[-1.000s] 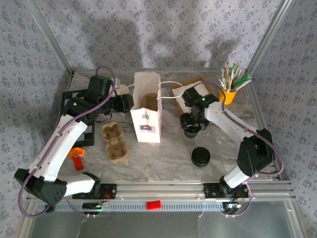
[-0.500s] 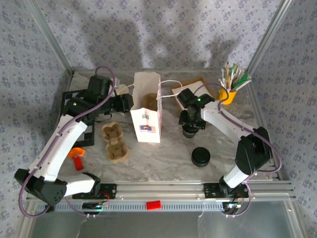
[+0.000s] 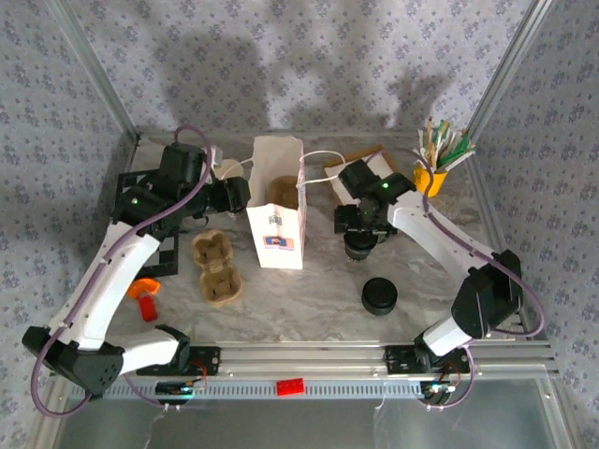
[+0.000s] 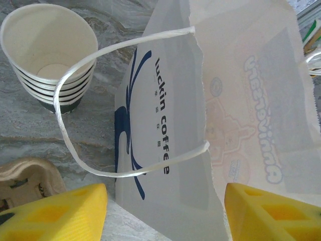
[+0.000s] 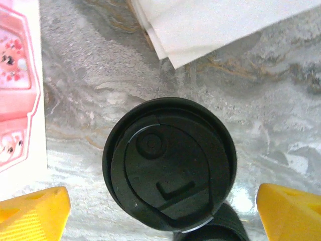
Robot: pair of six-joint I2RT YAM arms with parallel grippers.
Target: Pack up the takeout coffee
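Grasp step: the right gripper (image 5: pixel 161 211), wide open and empty, straddles the paper cup with a round black plastic lid (image 5: pixel 169 160), standing at three o'clock of the tall white paper bag (image 3: pixel 278 210); next it should close, then lift, while the left gripper (image 4: pixel 173 213) flanks the bag, hold unclear.

Left arm (image 3: pixel 117 267), right arm (image 3: pixel 432 234): white links, black joints and wrists. Lilac cables (image 3: pixel 36 379) loop alongside. Green lamp (image 3: pixel 140 198) on each wrist. Fingertips (image 4: pixel 65 213): yellow wedges, lower frame corners, wrist views.
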